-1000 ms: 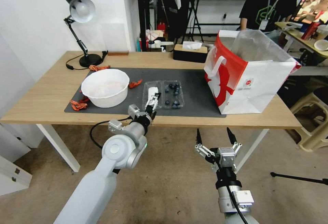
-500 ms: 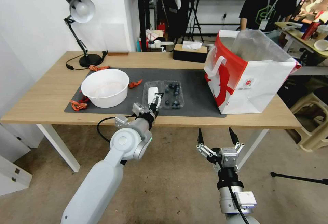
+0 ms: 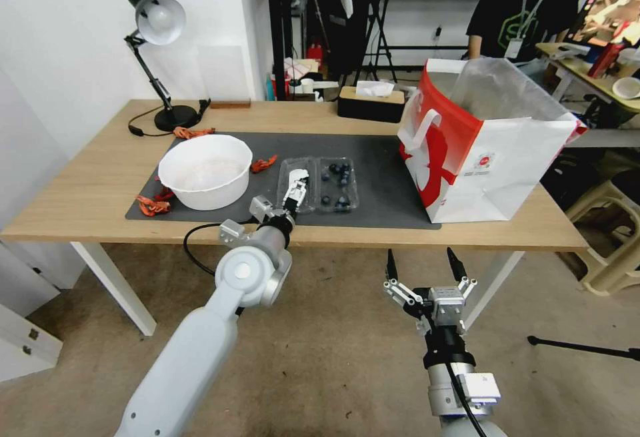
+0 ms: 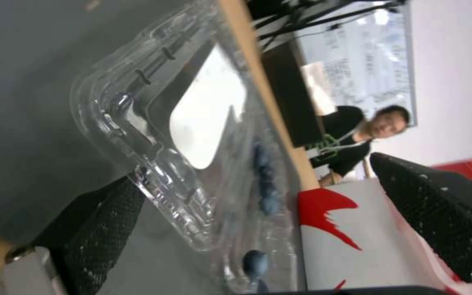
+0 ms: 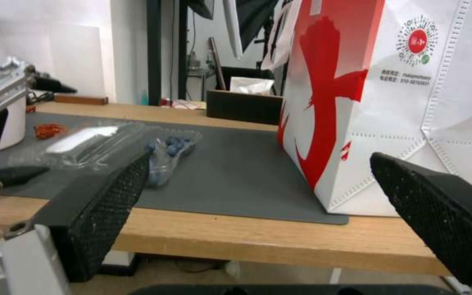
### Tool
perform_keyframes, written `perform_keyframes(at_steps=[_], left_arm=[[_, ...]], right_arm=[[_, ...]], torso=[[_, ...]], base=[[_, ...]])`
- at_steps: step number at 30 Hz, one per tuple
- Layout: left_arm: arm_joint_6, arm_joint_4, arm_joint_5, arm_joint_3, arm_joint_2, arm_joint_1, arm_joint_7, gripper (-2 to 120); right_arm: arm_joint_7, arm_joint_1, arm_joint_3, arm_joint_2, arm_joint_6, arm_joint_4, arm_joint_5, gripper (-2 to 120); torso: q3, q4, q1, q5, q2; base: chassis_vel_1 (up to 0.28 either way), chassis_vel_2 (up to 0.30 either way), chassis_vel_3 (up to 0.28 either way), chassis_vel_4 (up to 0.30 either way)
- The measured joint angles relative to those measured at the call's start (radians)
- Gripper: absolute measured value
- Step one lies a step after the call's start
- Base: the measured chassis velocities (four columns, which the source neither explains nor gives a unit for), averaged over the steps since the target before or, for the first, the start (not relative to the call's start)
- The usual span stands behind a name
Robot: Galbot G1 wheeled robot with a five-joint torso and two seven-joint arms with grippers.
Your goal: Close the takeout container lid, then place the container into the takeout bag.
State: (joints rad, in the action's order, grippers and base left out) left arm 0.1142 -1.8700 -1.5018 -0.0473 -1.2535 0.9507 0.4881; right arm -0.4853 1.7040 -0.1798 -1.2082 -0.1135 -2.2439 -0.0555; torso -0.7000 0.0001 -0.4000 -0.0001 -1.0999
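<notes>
clear container (image 3: 319, 184) with dark blue berries (image 3: 337, 172) and a white label (image 3: 297, 177); red and white bag (image 3: 481, 150) with a round red logo (image 5: 417, 41); white bowl (image 3: 205, 170); dark grey mat (image 3: 380, 164); tan wooden table (image 3: 87, 184).

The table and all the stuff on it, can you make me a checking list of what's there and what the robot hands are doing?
Surface: wooden table with grey mat.
Job's things: takeout container open flat, blueberries inside; lid not closed; takeout bag upright, open.
Clutter: white bowl, orange scraps, tissue box, desk lamp.
Grippers: left gripper open at the lid; right gripper open, in front of the table edge.
Cables: black cable by left arm.
Surroundings: nothing seen touching the job.
</notes>
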Motion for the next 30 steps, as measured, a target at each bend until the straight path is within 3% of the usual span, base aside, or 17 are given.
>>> perform_keyframes(at_steps=[3, 5, 8, 12, 23, 30], left_arm=[[0.006, -0.002, 0.025, 0.006, 0.004, 0.003, -0.019, 100], [0.03, -0.015, 0.111, 0.032, 0.02, 0.007, -0.077, 100], [0.048, -0.023, 0.164, 0.053, 0.032, 0.007, -0.112, 100], [0.061, -0.031, 0.198, 0.07, 0.044, -0.002, -0.147, 100], [0.068, -0.027, 0.151, 0.119, 0.055, -0.076, -0.17, 100], [0.062, 0.001, 0.058, 0.154, 0.038, -0.143, -0.157, 100]], right_arm=[[0.0, 0.001, 0.0, 0.0, -0.001, 0.001, -0.001, 100], [0.0, 0.003, 0.001, -0.002, -0.004, 0.003, -0.004, 100], [0.001, 0.003, 0.001, -0.003, -0.006, 0.003, -0.006, 100], [0.001, 0.002, 0.001, -0.004, -0.006, 0.003, -0.007, 100], [0.002, 0.003, -0.002, -0.009, -0.008, 0.01, -0.011, 100], [0.001, 0.006, -0.01, -0.013, -0.012, 0.015, -0.013, 100]], torso=[[0.0, 0.0, 0.0, 0.0001, 0.0], [0.0, 0.0, 0.0, 0.0, 0.0], [0.0, -0.0001, 0.0, 0.0, 0.0], [0.0, 0.0, 0.0, 0.0, 0.0], [0.0, -0.0002, 0.0, 0.0001, 0.0], [0.0, -0.0002, 0.0, 0.0002, 0.0]], base=[[0.0, 0.0, 0.0, 0.0], [0.0, 0.0, 0.0, 0.0], [0.0, 0.0, 0.0, 0.0], [0.0, 0.0, 0.0, 0.0], [0.0, 0.0, 0.0, 0.0], [0.0, 0.0, 0.0, 0.0]])
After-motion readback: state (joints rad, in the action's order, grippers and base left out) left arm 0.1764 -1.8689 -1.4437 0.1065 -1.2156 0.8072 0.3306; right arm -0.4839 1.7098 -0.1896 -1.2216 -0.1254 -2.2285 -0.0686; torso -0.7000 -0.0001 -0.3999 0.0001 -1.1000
